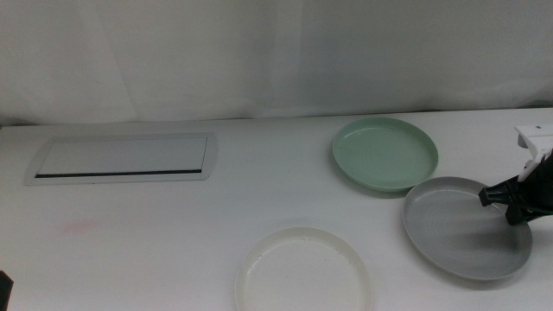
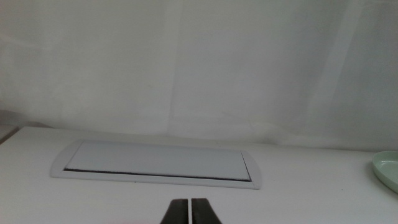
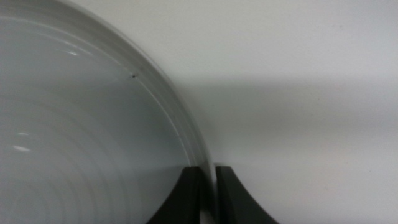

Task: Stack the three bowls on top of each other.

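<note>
The right claw (image 3: 208,186) seems clamped on the ringed, glossy grey bowl's (image 1: 462,229) thin rim, beside round mint (image 1: 384,153) and white (image 1: 302,269) bowls

On the table (image 1: 173,225), the panel (image 1: 123,158) lies far left toward the back. One bowl (image 1: 385,153) sits right of centre at the back; a second bowl (image 1: 458,233) lies just in front and right of it, rims near; the third bowl (image 1: 304,269) lies at the front centre, apart
</note>
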Robot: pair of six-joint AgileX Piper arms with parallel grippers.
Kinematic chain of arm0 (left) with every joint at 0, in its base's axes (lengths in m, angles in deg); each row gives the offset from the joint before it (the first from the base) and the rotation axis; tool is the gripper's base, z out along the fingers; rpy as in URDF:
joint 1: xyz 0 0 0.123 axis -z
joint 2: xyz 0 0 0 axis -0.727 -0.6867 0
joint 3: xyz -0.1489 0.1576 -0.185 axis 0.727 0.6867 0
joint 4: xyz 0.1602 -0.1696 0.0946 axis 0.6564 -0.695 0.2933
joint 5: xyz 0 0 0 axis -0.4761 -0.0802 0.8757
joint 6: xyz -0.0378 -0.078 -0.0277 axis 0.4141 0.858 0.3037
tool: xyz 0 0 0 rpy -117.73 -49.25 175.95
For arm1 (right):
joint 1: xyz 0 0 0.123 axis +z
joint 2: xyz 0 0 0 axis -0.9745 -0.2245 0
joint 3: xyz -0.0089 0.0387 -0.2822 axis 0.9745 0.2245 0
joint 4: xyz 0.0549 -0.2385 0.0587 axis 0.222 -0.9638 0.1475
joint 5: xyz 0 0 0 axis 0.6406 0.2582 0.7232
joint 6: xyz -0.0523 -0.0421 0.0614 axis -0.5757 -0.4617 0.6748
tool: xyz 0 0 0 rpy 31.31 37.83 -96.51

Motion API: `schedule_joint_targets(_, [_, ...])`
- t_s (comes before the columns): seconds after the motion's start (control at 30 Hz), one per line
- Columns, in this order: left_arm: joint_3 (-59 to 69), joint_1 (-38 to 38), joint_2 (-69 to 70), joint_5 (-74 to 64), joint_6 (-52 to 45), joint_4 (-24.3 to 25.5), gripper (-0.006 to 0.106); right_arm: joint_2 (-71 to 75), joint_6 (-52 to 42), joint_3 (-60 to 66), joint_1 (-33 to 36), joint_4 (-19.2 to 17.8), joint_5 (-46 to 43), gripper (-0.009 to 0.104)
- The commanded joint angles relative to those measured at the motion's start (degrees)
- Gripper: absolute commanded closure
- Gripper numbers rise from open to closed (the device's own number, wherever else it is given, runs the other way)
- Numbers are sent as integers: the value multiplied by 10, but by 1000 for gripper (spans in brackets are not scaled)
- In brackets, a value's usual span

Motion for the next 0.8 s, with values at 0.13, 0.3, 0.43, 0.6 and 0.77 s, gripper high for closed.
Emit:
schedule_joint_targets(0.13, [23, -1, 3, 7, 3, 0, 103, -9, 1, 2, 0, 9, -26, 98])
schedule_joint_targets(0.3, [23, -1, 3, 7, 3, 0, 103, -2, 1, 2, 0, 10, -23, 98])
schedule_joint_targets(0.43, [23, -1, 3, 7, 3, 0, 103, 30, 1, 2, -11, 11, -16, 98])
schedule_joint_targets(0.6, [23, -1, 3, 7, 3, 0, 103, 93, -38, 2, -30, 34, 10, 98])
schedule_joint_targets(0.77, [23, -1, 3, 7, 3, 0, 103, 170, -63, 2, -53, 89, 23, 98])
